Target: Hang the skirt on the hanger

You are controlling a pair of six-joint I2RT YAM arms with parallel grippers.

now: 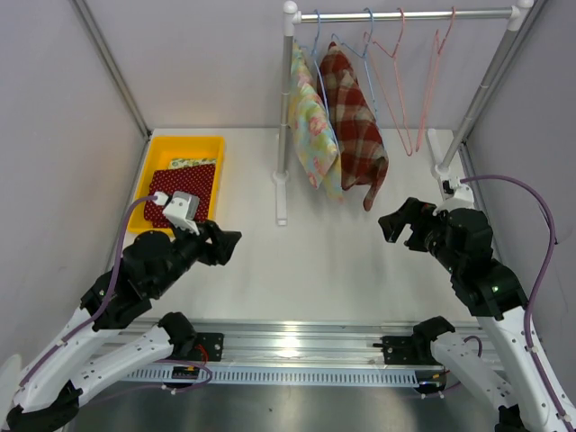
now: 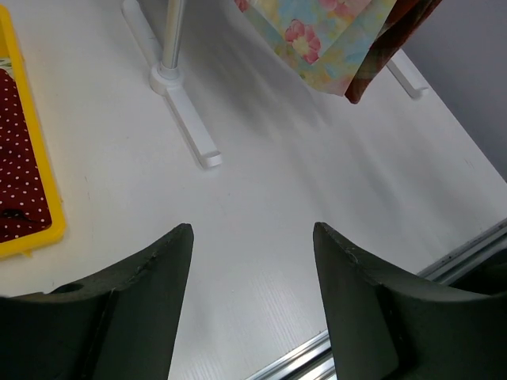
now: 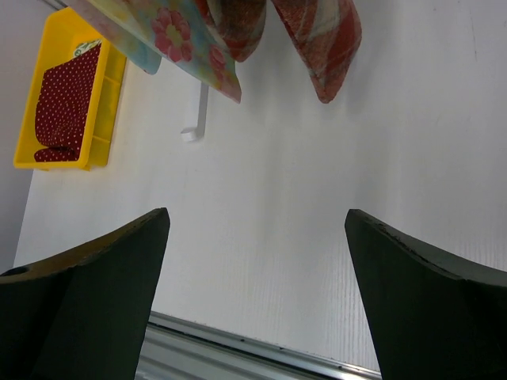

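Both my left gripper (image 1: 234,244), partly open, and right gripper (image 1: 390,224), wide open, hang empty above the counter (image 1: 315,265). The dotted skirt (image 1: 194,180) lies in the bin (image 1: 184,142), seemingly folded: soft, light, limp, so I'd pinch one edge.

A red white-dotted skirt (image 1: 193,178) in the yellow plastic tray (image 1: 184,144) was partly hidden by the white wrist camera (image 1: 180,205), patterned cloth (image 1: 192,163) beneath was mostly covered, floral garment (image 2: 325,39) and red plaid garment (image 2: 404,32) were cropped at both wrist views' tops.

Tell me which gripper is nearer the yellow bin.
Left. The left gripper hovers by the near right corner of the yellow bin; the right gripper sits far across the table.
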